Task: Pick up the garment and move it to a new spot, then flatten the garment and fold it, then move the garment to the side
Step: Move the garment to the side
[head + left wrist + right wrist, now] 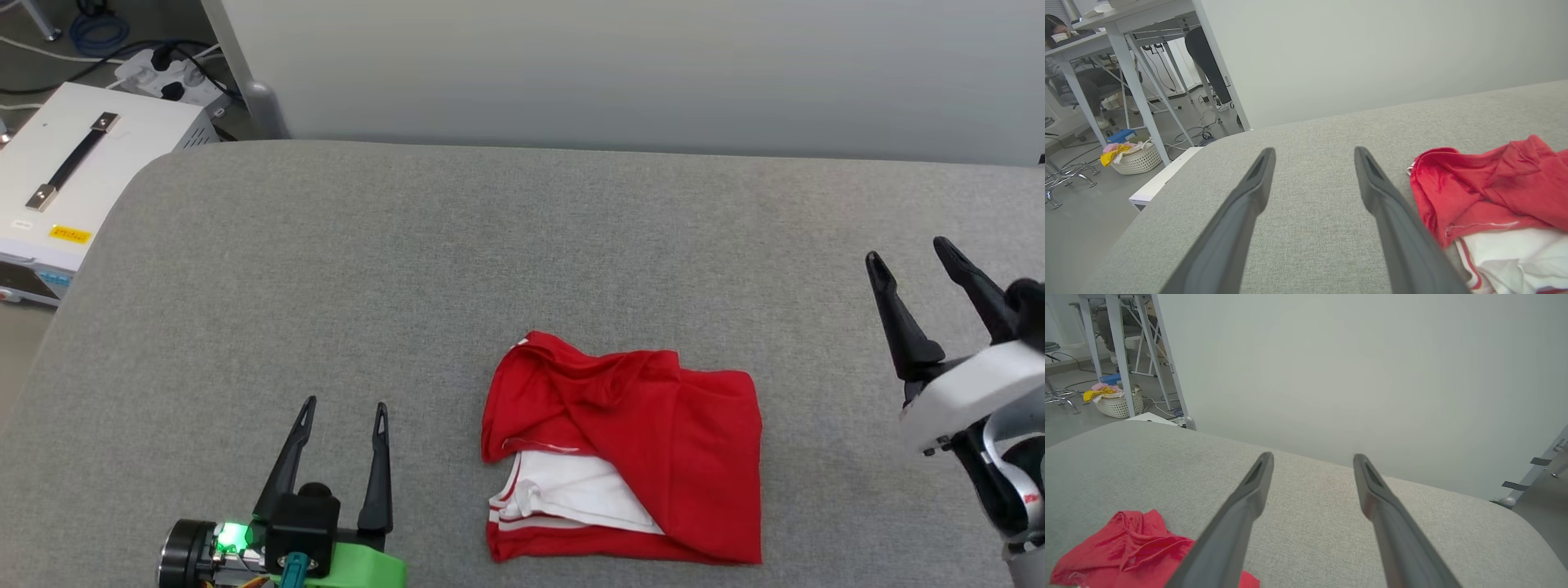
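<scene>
A: Where does the red T-shirt lie?

B: On the grey padded desk, near its front edge, about mid-width. It is folded into a rough rectangle with a rumpled top. A white sleeve with red-striped trim shows at its lower left.

A: Left tool?

B: Low at the left of the head view, fingers pointing away from the robot and spread wide. Nothing is between them. It sits beside the shirt's left edge, apart from the cloth.

A: Right tool?

B: At the far right, fingers also wide apart and leaning left. It is empty and well apart from the shirt, which lies between the two tools.

A: Surroundings?

B: A pale wall panel stands behind the desk. A white case with a black handle sits off the desk's left corner. The left wrist view shows a laundry basket on the floor, under a white-framed table.
</scene>
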Motion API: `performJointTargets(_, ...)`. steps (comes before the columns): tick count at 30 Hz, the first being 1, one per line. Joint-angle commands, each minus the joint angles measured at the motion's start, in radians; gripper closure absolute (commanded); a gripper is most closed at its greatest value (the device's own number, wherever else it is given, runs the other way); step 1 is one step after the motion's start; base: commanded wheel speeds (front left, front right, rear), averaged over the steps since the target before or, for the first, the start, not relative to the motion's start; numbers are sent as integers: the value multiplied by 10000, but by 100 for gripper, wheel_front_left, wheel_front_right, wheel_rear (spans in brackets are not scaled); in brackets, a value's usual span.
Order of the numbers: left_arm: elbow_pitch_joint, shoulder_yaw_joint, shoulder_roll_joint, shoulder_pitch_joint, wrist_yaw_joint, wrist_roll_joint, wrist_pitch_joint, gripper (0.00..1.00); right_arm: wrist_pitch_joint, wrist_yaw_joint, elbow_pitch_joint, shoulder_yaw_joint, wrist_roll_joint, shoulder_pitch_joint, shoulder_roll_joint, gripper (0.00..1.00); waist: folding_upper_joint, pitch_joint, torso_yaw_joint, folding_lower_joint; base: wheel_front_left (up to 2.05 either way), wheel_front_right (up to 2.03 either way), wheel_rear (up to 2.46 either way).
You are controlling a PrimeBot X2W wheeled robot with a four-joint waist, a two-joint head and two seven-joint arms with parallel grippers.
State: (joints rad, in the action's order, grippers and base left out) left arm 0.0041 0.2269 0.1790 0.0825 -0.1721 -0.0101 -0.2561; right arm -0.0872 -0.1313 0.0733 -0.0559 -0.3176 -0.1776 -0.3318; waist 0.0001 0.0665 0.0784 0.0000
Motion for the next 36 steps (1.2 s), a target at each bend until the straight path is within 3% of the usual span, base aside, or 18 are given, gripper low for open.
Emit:
performJointTargets(1, 8, 10, -14, -210, -16, -21, -57, 0, -645, 6, 59, -218, -510, -275, -278, 0, -1, 144, 82, 0, 0, 0, 0)
performJointTargets(10, -42, 4, -79, -470, -10, -40, -57, 0, -5293, 6, 26, -1716, -3276, -670, -1484, 0, -1, 578, 193, 0, 0, 0, 0)
performJointTargets(15, -50, 83, -137, -659, 24, -11, -57, 0, -6845, 6, -202, -2261, -4158, -530, -1642, 0, -1, 807, 328, 0, 0, 0, 0)
performJointTargets(19, -65, 105, -179, -774, 36, -23, -57, 0, -7204, 6, -482, -2658, -4395, -450, -1554, 0, -1, 1026, 443, 0, 0, 0, 0)
performJointTargets(29, -90, 203, -258, -1228, 118, 5, -57, 0, -6640, 6, -2410, -3418, -4284, -780, -829, 0, -1, 1759, 785, 0, 0, 0, 0)
performJointTargets(36, -39, 252, -325, -1365, 107, 3, -57, 0, -6378, 6, -3125, -4467, -4422, -465, -842, 0, -1, 1957, 909, 0, 0, 0, 0)
